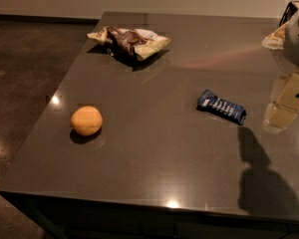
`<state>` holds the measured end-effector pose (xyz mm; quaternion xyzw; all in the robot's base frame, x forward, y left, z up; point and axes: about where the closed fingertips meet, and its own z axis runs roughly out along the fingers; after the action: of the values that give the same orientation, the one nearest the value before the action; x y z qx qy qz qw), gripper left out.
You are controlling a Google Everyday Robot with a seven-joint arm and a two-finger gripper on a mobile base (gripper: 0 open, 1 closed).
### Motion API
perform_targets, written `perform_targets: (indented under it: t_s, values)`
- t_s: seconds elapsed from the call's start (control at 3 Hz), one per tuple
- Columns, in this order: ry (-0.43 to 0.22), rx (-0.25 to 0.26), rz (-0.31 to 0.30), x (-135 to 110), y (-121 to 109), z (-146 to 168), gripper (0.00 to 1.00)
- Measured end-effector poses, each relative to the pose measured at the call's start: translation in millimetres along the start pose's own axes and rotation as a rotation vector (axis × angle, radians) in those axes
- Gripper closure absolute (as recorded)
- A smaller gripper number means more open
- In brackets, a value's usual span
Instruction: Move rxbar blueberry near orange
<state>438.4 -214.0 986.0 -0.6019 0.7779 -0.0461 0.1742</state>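
The rxbar blueberry point(222, 106), a dark blue shiny wrapper with white lettering, lies flat on the grey table point(154, 148), right of the middle. The orange point(86, 120) sits on the table's left side near the front, well apart from the bar. My gripper point(285, 107) hangs above the table at the right edge of the view, to the right of the bar and a little above it, holding nothing. It is not touching the bar. Its shadow falls on the table in front of it.
A crumpled tan-and-brown snack bag point(129, 40) lies at the back left of the table. My gripper's other finger shows at the far right. The table's left edge drops to a dark floor point(25, 59).
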Motion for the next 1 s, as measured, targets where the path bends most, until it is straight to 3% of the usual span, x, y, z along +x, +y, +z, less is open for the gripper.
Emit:
perform_targets:
  t_s: [0.33, 0.67, 1.0]
  values:
    - [0.002, -0.002, 0.004, -1, -4, 1, 0.00]
    - [0.004, -0.029, 0.054, -3, -20, 24, 0.00]
    - [0.027, -0.073, 0.109, -8, -33, 68, 0.00]
